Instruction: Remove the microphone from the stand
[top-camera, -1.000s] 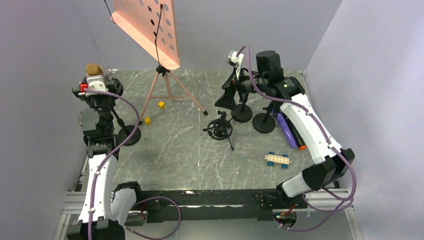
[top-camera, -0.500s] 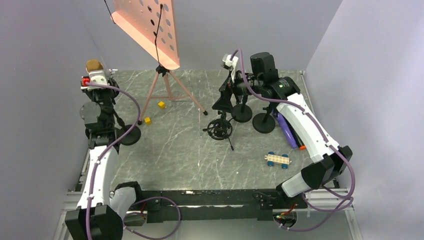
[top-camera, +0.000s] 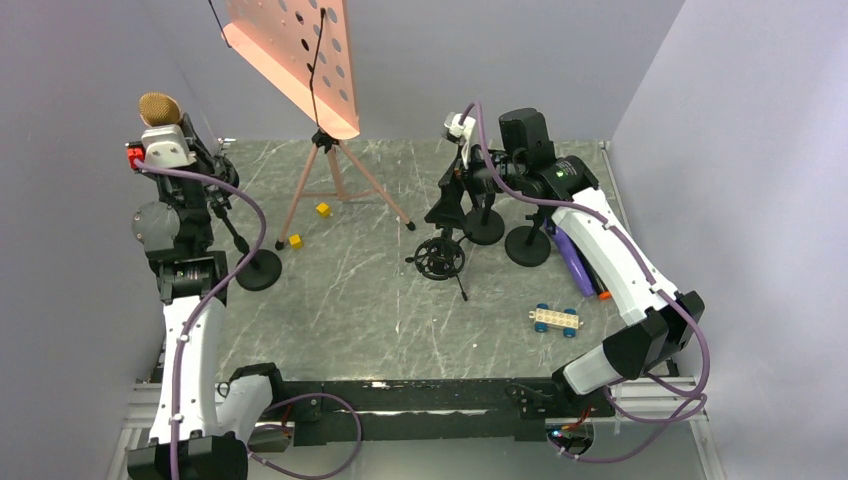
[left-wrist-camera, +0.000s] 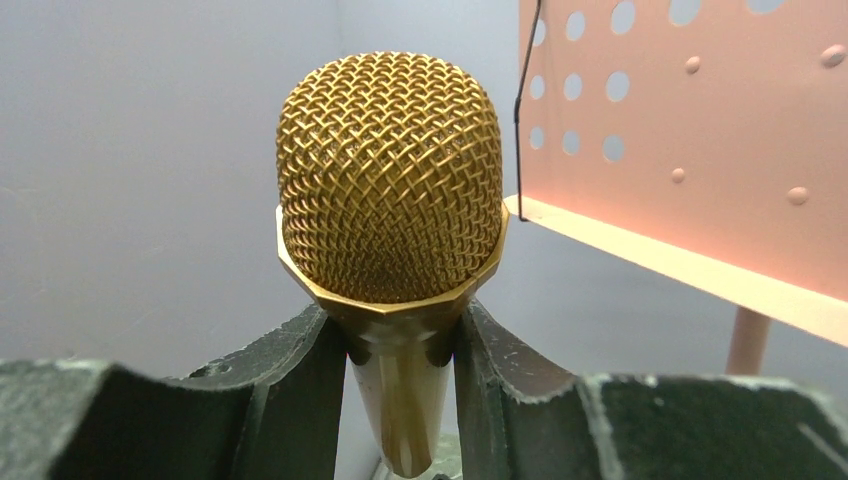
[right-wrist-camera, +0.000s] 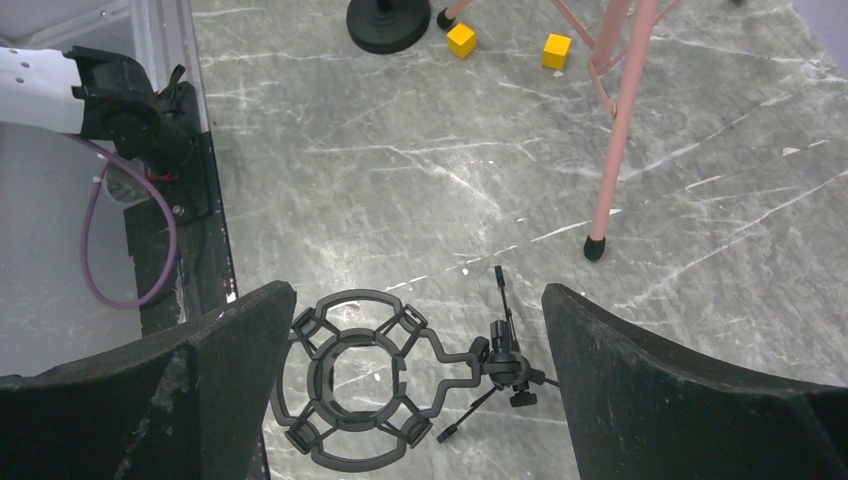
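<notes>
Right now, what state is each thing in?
left gripper, shut on the microphone
microphone, held in the air by its handle
right gripper, open and empty
microphone stand, upright on the table
shock mount, standing on its small tripod on the table

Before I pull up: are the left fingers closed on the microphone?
Shut: both fingers press the microphone at its gold neck, under the mesh head.

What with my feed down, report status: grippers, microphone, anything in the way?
Left gripper shut on microphone neck, held high. Right gripper open above shock mount. Stand base on table, its clip hidden by arm. Music stand close, not touching.
</notes>
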